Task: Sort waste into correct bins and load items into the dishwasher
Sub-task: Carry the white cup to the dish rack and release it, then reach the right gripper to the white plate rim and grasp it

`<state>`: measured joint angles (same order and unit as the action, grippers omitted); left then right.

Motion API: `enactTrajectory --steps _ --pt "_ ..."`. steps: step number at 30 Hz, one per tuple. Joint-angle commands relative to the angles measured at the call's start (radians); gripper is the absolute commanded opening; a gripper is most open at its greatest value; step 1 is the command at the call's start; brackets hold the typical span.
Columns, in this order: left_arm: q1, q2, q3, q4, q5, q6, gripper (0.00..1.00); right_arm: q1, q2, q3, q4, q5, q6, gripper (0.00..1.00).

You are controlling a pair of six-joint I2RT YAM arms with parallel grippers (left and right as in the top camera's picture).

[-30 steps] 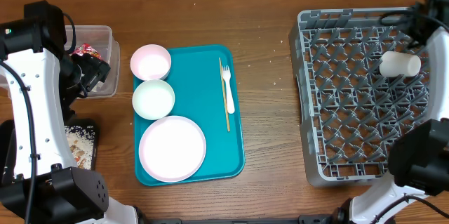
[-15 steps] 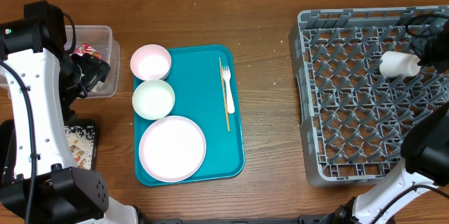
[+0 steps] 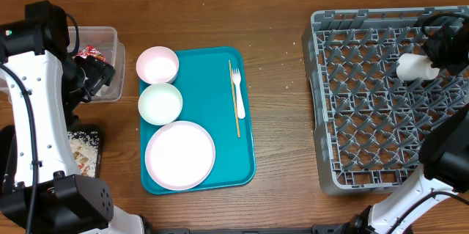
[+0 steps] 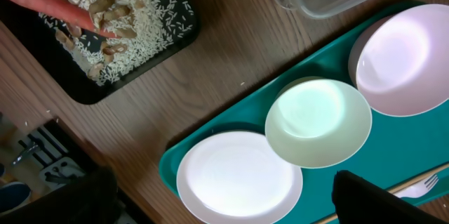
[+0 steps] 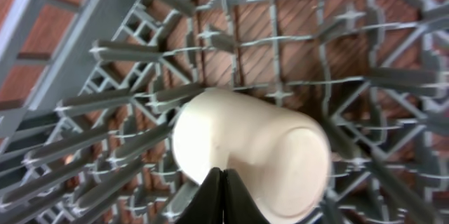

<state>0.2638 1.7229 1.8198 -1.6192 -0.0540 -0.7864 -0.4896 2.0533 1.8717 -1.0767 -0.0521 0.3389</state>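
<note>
My right hand (image 5: 223, 182) is closed, fingertips pressed flat together with nothing between them. It's just above the white cup (image 5: 252, 150). The cup lies on its side on the pegs near the far right edge of the grey dish rack (image 3: 366, 117).

My left hand (image 4: 224, 199) is wide open and holds nothing. It hangs over the left end of the desk (image 3: 278, 80) by the clear tub (image 3: 110, 43), which has a red wrapper (image 3: 91, 52) in it. The black tray (image 4: 91, 94) holds rice (image 4: 133, 20) and a carrot (image 4: 49, 3).

On the teal tray (image 3: 212, 72) sit a pinkish bowl (image 3: 157, 64), a pale green bowl (image 3: 160, 103) and the plate (image 3: 180, 155) in a column. The fork (image 3: 238, 91) lies off to their right.
</note>
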Motion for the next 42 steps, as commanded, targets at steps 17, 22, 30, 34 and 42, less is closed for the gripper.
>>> enactTrajectory --steps 17,22,30,34,42 --pt "-0.007 0.007 0.0 0.002 -0.008 -0.003 1.0 0.014 -0.031 -0.049 0.034 0.006 -0.024 0.04" --pt "-0.007 0.007 0.0 0.002 -0.008 -0.003 1.0 0.049 -0.031 -0.051 0.054 0.005 -0.025 0.04" --pt "-0.009 0.007 0.0 0.002 -0.008 -0.003 1.0 0.058 -0.134 0.032 0.029 -0.353 -0.084 0.04" --pt "-0.009 0.007 0.0 0.002 -0.008 -0.003 1.0 0.135 -0.238 0.034 0.046 -0.608 -0.128 0.05" --pt "-0.009 0.007 0.0 0.005 -0.008 -0.003 1.0 0.632 -0.263 0.008 0.037 -0.604 -0.262 0.82"
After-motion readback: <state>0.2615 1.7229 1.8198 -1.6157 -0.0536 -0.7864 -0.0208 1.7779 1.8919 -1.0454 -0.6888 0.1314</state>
